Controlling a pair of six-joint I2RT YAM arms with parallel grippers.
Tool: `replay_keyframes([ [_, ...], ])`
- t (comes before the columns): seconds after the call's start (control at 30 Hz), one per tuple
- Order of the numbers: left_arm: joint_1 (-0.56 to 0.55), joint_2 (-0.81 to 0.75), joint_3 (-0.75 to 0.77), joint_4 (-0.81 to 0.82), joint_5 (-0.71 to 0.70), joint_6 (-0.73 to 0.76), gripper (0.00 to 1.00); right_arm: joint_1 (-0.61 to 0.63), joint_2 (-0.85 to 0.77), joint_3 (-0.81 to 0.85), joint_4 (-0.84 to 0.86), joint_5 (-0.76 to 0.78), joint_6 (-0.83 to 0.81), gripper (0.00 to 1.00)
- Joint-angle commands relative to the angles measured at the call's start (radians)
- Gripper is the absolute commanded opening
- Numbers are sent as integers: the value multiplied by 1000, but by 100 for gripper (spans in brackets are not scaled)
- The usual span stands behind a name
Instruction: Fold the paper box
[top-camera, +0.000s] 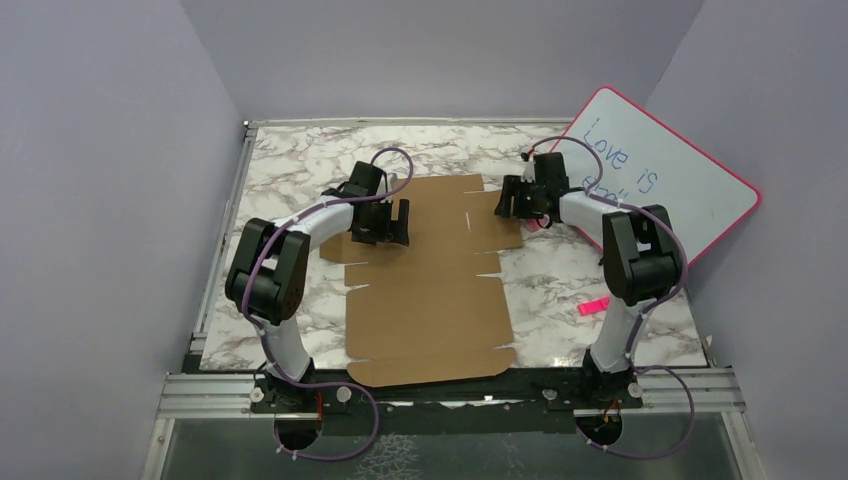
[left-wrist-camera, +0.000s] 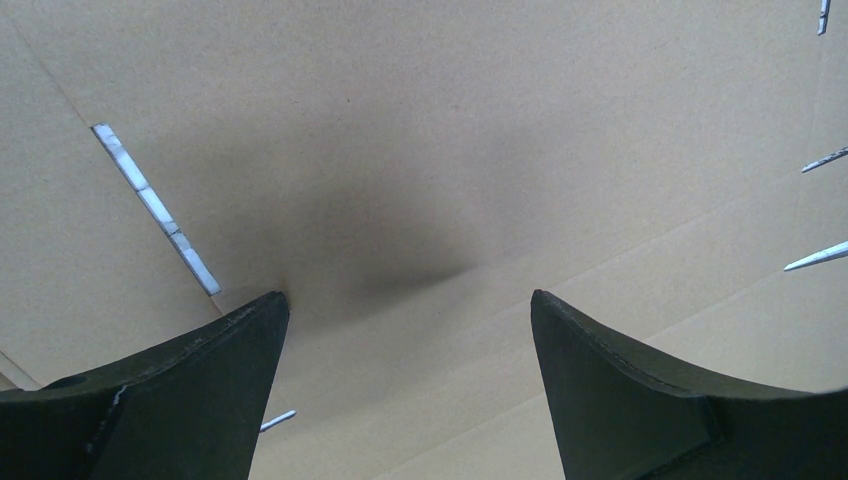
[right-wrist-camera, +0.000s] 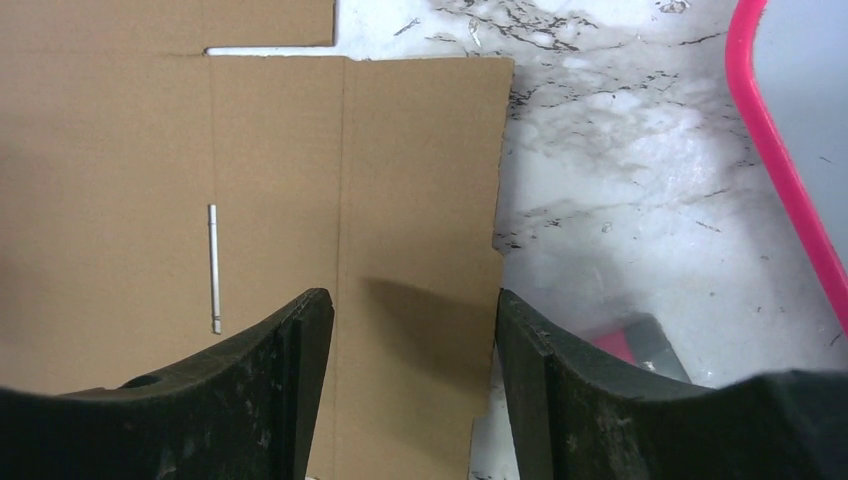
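The right gripper (right-wrist-camera: 415, 300), jaws apart, brackets an edge flap of the paper box (right-wrist-camera: 150, 200), probably to lift it; the left gripper (left-wrist-camera: 410, 300) hovers spread wide above the sheet.

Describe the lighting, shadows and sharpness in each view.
Top external: even, soft light, all sharp, the paper box casting hardly any shadow. Left wrist: a dark, soft-edged shadow lies on the box just ahead of the left gripper. Right wrist: the marble table is bright and slightly washed out; a shadow falls on the flap ahead of the right gripper.
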Motion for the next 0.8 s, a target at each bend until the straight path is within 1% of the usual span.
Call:
replay_keyframes([
  [0.0, 6, 45, 7, -15, 32, 7, 92, -6, -49, 6, -32, -92, -14, 61],
  [0.13, 6, 55, 10, -15, 47, 4, 92, 6, -85, 14, -58, -84, -20, 49],
  [0.17, 6, 57, 10, -14, 47, 3, 92, 15, -91, 15, -65, -69, -26, 45],
  [0.33, 6, 56, 10, -14, 47, 1, 92, 79, -93, 38, -117, 52, -64, 35],
  [0.5, 6, 52, 12, -16, 23, 6, 92, 161, -77, 74, -172, 217, -89, 28],
  [0.57, 6, 48, 12, -17, 21, 7, 92, 197, -70, 88, -188, 311, -113, 25],
  [0.67, 6, 46, 12, -17, 12, 8, 92, 248, -50, 120, -225, 432, -135, 17],
  [0.77, 6, 50, 13, -21, 5, 10, 92, 295, -43, 164, -264, 534, -151, 12],
])
